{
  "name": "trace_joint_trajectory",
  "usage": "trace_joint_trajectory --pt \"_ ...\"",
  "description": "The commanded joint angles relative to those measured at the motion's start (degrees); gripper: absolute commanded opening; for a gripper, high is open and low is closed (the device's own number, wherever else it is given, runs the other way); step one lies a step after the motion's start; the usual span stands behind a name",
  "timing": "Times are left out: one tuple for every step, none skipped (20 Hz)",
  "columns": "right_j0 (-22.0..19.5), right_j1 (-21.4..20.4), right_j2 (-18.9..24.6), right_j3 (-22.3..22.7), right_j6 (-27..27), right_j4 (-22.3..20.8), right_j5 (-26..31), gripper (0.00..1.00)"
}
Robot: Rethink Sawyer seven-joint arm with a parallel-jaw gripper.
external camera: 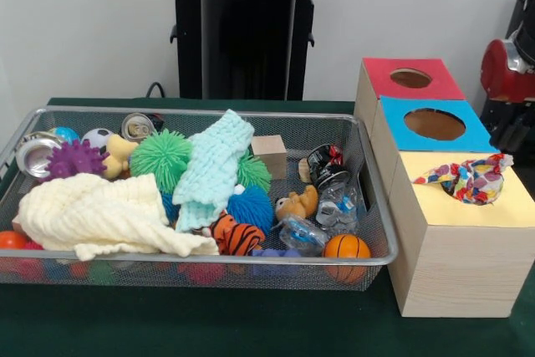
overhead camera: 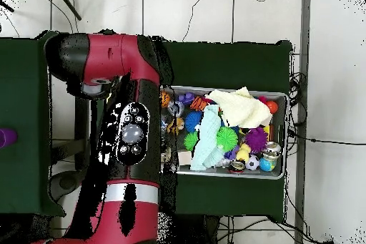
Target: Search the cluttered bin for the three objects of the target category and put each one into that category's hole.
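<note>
1 wire-mesh bin [external camera: 378, 206] is seen on the green tabletop [external camera: 251, 323], on the far side of the boxes from the end effector [external camera: 514, 123]. Only a dark part of the end effector is seen at the front view's edge, under the red arm [external camera: 504, 68]. Whether it is spread or pressed together cannot be told.

3 wooden boxes stand just beside the end effector, each with 1 hole: a red-topped box [external camera: 380, 73], a blue-topped box [external camera: 401, 135] and a yellow-topped box [external camera: 460, 240].

1 patterned cloth [external camera: 472, 180] is already stuffed into the yellow hole, so cloth is judged to be the target category. 2 cloths are counted in the bin. The cream cloth [external camera: 92, 215] is draped at the end farthest from the end effector. The mint cloth [external camera: 213, 169] lies across the middle, over the toys.

Both cloths are judged light, soft and limp. A raised fold should be pinched, and the cloth lifted clear so nothing is dragged along.

4 spiky balls are counted: 2 green, 1 purple and 1 blue. 1 orange ball [external camera: 346, 247] sits in the corner nearest the end effector.
</note>
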Motion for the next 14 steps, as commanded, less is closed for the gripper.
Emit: trace_joint_trajectory --pt "-1.2 -1.0 4.6 7.6 4.9 -1.5 -6.1 0.00" --pt "-1.2 -1.1 4.6 8.0 4.9 -1.6 -7.0 0.00" --pt "-1.3 -1.1 4.8 8.3 4.9 -1.5 -7.3 0.00" --pt "-1.3 -1.2 4.9 8.9 4.8 -1.5 -8.3 0.00" --pt "-1.3 -1.2 5.1 9.3 4.7 -1.5 -8.8 0.00" --pt "-1.3 -1.4 5.1 10.1 4.6 -1.6 -9.6 0.00" --pt "-1.3 -1.5 5.1 10.3 4.6 -1.6 -9.8 0.00" --pt "-1.3 -1.5 5.2 10.5 4.6 -1.6 -10.0 0.00" --pt "-1.2 -1.8 5.1 11.2 4.7 -1.6 -10.6 0.00" --pt "-1.2 -2.0 5.2 11.5 4.5 -1.7 -10.9 0.00" --pt "-1.2 -2.2 5.2 11.9 4.6 -1.7 -10.9 0.00" --pt "-1.2 -2.2 5.2 12.0 4.6 -1.6 -11.0 0.00" --pt "-1.2 -2.4 5.2 12.4 4.6 -1.6 -11.2 0.00" --pt "-1.2 -2.4 5.2 12.4 4.6 -1.5 -11.1 0.00"
